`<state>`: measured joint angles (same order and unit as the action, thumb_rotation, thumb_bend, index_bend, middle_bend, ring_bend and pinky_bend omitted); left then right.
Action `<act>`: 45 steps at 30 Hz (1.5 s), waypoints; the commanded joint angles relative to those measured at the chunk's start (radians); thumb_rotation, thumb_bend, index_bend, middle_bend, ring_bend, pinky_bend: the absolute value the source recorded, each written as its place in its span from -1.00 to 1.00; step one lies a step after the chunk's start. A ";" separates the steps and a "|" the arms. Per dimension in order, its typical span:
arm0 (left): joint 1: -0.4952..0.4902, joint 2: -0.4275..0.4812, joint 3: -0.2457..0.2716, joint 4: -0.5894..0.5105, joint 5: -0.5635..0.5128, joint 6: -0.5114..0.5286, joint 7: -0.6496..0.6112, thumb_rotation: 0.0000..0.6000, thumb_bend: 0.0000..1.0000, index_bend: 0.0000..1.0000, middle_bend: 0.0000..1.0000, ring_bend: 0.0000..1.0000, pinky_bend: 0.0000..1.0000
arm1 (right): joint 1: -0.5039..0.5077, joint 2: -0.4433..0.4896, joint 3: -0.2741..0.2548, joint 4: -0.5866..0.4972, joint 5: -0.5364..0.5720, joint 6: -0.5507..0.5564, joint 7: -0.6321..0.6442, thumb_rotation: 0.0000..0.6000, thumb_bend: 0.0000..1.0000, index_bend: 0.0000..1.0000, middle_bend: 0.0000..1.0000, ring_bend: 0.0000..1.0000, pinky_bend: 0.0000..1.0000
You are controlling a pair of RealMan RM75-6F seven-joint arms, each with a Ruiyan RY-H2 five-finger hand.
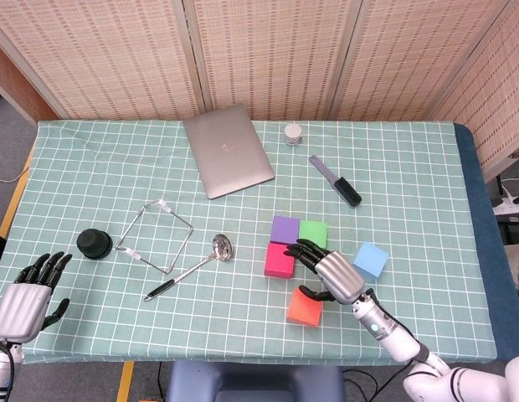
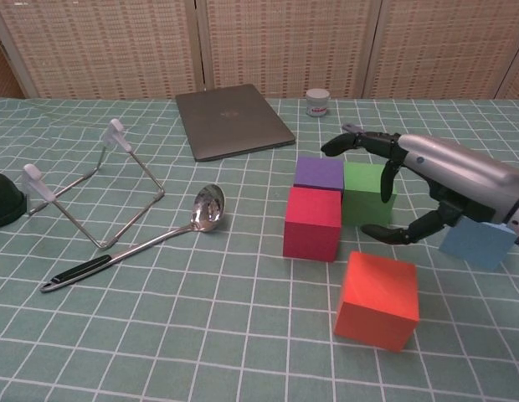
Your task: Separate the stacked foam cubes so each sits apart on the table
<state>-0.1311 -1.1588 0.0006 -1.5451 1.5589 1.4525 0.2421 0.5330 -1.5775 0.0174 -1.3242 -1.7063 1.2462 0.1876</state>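
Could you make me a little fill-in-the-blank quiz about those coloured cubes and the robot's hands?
1. The cube lying nearest the table's front edge, apart from the others, is ____.
2. The purple cube touches the green cube and the ____ cube.
3. The right hand, fingers spread, holds ____.
4. Behind the cubes lies a closed grey ____.

Missing words: orange; pink; nothing; laptop
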 commanded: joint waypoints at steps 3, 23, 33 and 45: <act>0.001 0.001 -0.001 0.002 -0.004 0.001 -0.003 1.00 -0.33 -0.80 -0.80 -0.80 -0.43 | 0.066 0.042 0.067 -0.159 0.109 -0.150 -0.244 1.00 -0.69 -0.95 -0.96 -1.00 -0.53; -0.001 0.001 -0.006 0.004 -0.012 -0.003 -0.009 1.00 -0.34 -0.80 -0.80 -0.80 -0.43 | 0.181 0.089 0.100 -0.249 0.362 -0.395 -0.664 1.00 -0.89 -0.95 -0.96 -1.00 -1.00; -0.001 -0.002 -0.006 0.006 -0.016 -0.005 -0.003 1.00 -0.34 -0.79 -0.80 -0.80 -0.43 | 0.239 0.039 0.080 -0.150 0.359 -0.418 -0.776 1.00 -0.89 -0.94 -0.96 -1.00 -1.00; -0.001 0.000 -0.009 0.005 -0.018 -0.002 -0.007 1.00 -0.34 -0.80 -0.80 -0.80 -0.43 | 0.257 -0.013 0.050 -0.066 0.315 -0.386 -0.806 1.00 -0.89 -0.65 -0.75 -1.00 -1.00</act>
<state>-0.1319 -1.1587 -0.0082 -1.5399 1.5408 1.4504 0.2355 0.7897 -1.5857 0.0711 -1.3960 -1.3853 0.8543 -0.6174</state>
